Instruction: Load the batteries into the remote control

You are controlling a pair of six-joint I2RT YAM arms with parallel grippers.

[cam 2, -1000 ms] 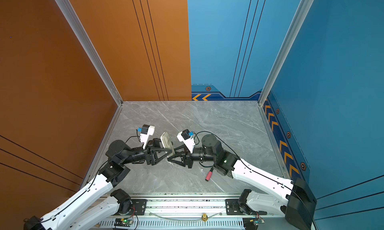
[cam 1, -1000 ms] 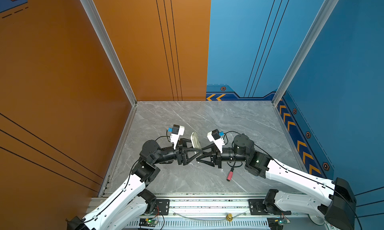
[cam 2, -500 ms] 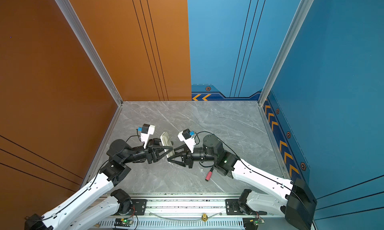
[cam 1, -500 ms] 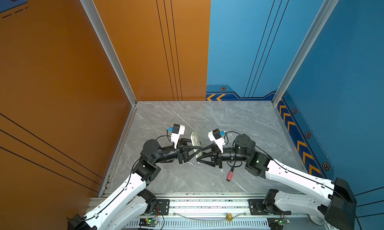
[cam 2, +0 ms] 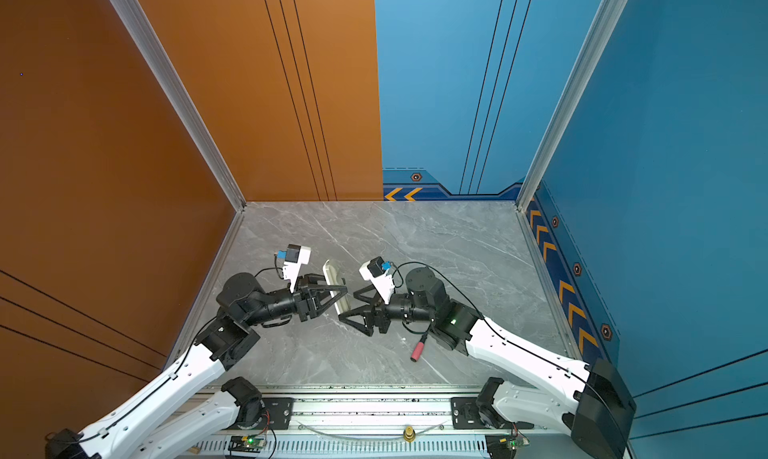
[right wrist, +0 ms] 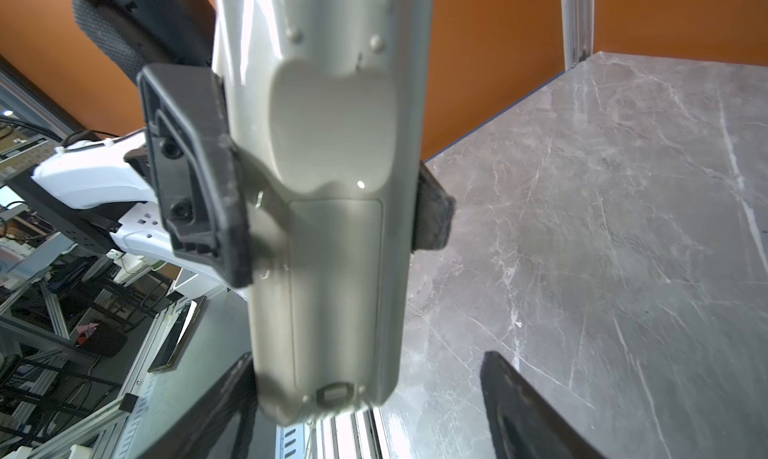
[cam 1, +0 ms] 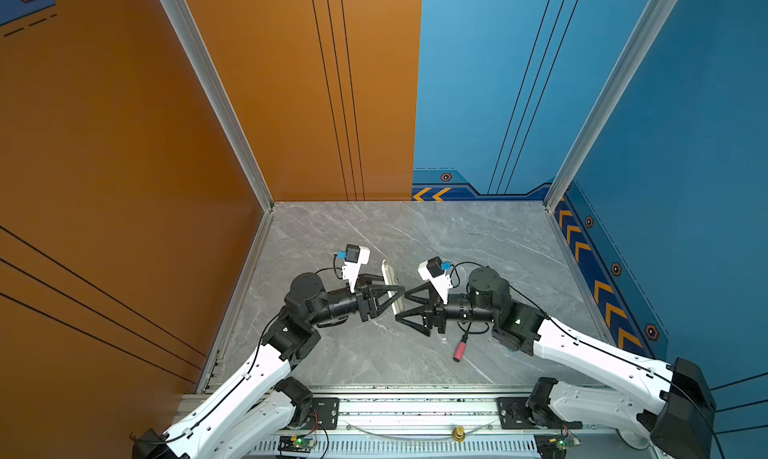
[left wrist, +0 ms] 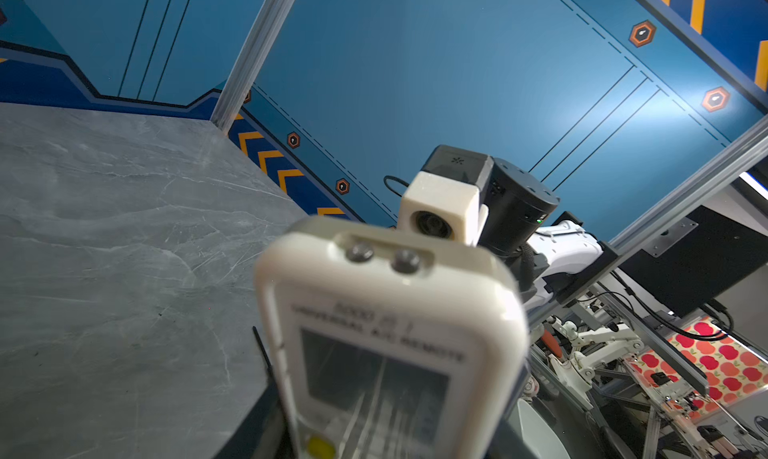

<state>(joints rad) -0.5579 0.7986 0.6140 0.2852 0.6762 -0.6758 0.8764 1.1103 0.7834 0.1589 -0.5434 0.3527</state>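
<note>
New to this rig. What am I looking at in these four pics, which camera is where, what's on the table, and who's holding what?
Two white robot arms stand at the near edge of a grey marble table, each ending in a black two-finger gripper. Two pictures come from one overhead stereo camera and show nearly the same scene. The other two come from a camera on each arm's wrist.

The left gripper is closed on the remote control, holding it up off the table. The left wrist view shows its screen side; the right wrist view shows its plain back, with the left gripper's fingers clamped on both edges.

The right gripper faces it, jaws open, holding nothing.

On the table lies a pink-handled screwdriver. No batteries are visible.
</note>
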